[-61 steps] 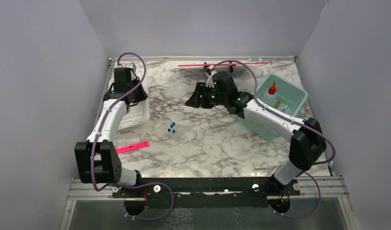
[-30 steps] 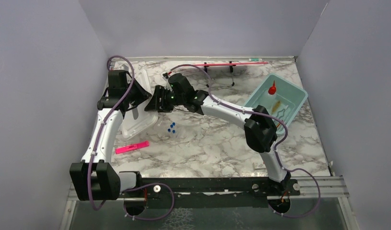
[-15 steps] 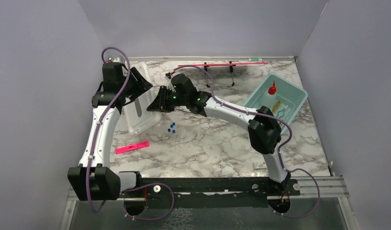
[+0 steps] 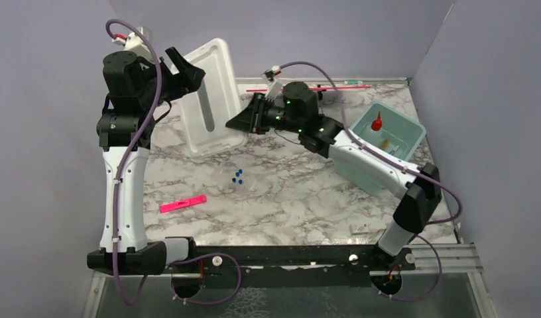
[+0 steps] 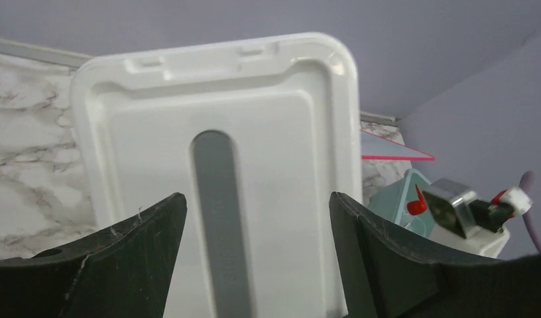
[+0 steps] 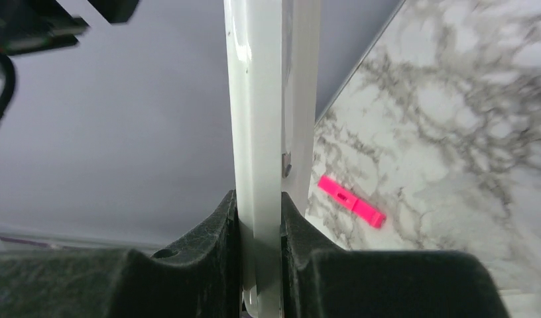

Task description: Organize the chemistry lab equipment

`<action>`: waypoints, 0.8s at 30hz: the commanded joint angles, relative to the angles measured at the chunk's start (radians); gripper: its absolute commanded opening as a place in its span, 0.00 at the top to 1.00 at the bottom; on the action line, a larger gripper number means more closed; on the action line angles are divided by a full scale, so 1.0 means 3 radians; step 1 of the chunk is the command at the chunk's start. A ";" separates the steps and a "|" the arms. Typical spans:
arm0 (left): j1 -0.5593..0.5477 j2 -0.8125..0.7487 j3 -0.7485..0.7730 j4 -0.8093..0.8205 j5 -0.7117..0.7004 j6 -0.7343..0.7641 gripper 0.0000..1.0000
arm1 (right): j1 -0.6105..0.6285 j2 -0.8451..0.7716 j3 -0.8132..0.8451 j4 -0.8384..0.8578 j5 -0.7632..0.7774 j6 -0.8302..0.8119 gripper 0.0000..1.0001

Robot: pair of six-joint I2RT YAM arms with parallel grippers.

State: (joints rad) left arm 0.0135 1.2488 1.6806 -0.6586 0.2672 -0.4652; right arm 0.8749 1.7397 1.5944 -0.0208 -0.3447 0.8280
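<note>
1. Pinching the edge of an upright white rectangular plastic tray (image 4: pixel 211 86): right gripper (image 6: pixel 260 218), fingers narrow.
2. Spread wide, facing that tray without touching: left gripper (image 5: pixel 254 207).
3. Lying on the marble table (image 4: pixel 307 199), well apart from both: blue-capped clear tubes (image 4: pixel 237 177).

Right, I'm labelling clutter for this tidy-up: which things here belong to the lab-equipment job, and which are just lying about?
Job: blue-capped tubes; squeeze bottle and tan brush in the teal bin; white lid in the right pincer.
Lying about: pink strip; red rod on stand.
</note>
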 commanded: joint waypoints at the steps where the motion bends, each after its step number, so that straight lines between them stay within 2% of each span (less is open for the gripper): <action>1: -0.0159 0.0165 0.0277 0.0073 0.0535 0.0349 0.18 | -0.0359 -0.0547 -0.0167 0.0198 0.0206 -0.0222 0.99; 7: -0.0472 0.0401 0.0546 0.0210 0.0888 0.0421 0.18 | -0.0837 -0.1253 -0.0383 -0.0172 0.0680 -0.0322 0.99; 14: -0.0984 0.0716 0.0641 0.0448 0.0919 0.0339 0.18 | -0.1378 -0.1974 -0.0661 -0.0805 0.1718 -0.0024 0.99; 18: -0.1252 0.0945 0.0740 0.0524 0.0918 0.0294 0.18 | -0.1423 -0.2333 -0.0707 -0.1303 0.2522 0.0173 0.99; 21: -0.1461 0.1163 0.0840 0.0542 0.0848 0.0265 0.18 | -0.1421 -0.2491 -0.0610 -0.1938 0.3104 0.0464 0.99; 24: -0.1622 0.1359 0.0956 0.0554 0.0787 0.0222 0.18 | -0.1423 -0.2647 -0.0560 -0.2505 0.3425 0.0710 0.99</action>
State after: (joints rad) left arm -0.4164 1.5970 1.9099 -0.5323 0.5098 -0.3790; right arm 0.4477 0.9993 1.3895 -0.5091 0.4282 0.9161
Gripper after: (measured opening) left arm 0.822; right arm 0.230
